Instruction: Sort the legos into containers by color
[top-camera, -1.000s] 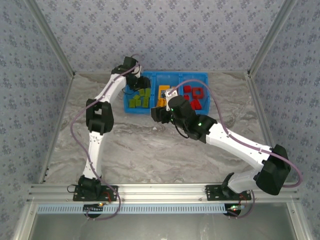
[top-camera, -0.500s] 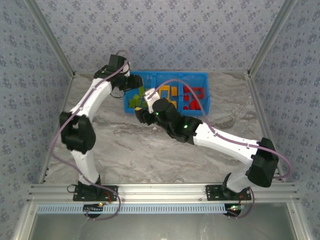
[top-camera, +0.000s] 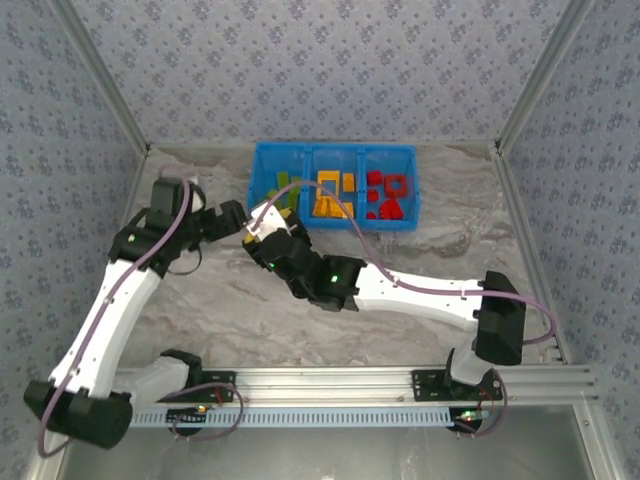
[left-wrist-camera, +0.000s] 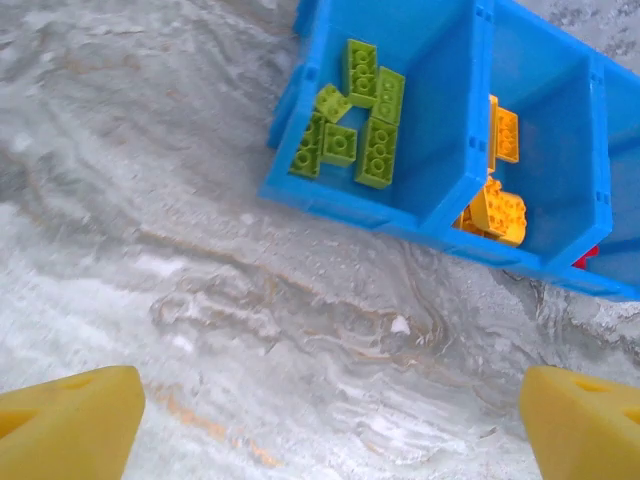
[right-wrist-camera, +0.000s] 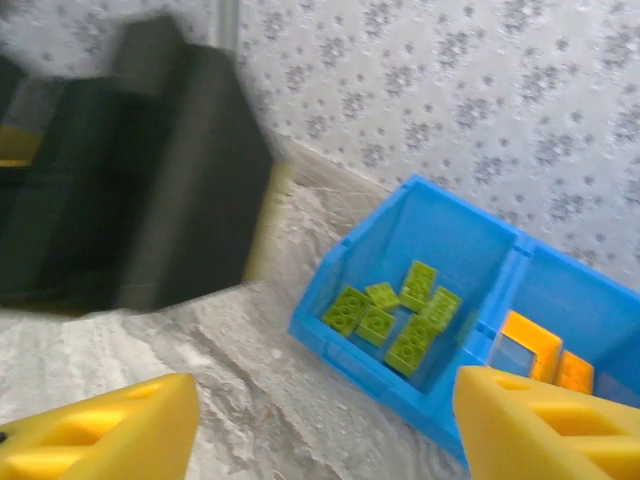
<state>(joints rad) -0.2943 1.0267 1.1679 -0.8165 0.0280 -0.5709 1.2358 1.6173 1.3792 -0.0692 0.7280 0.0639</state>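
Left gripper (left-wrist-camera: 325, 425) backed off; tray (left-wrist-camera: 350, 208) right end cropped.

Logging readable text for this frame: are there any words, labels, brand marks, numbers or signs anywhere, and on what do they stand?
No text can be read anywhere in these views.
The blue tray has plain walls with no label or number.
The studs on the green bricks and orange bricks are too small to show any embossed mark.
The wallpaper carries a floral pattern and no words.
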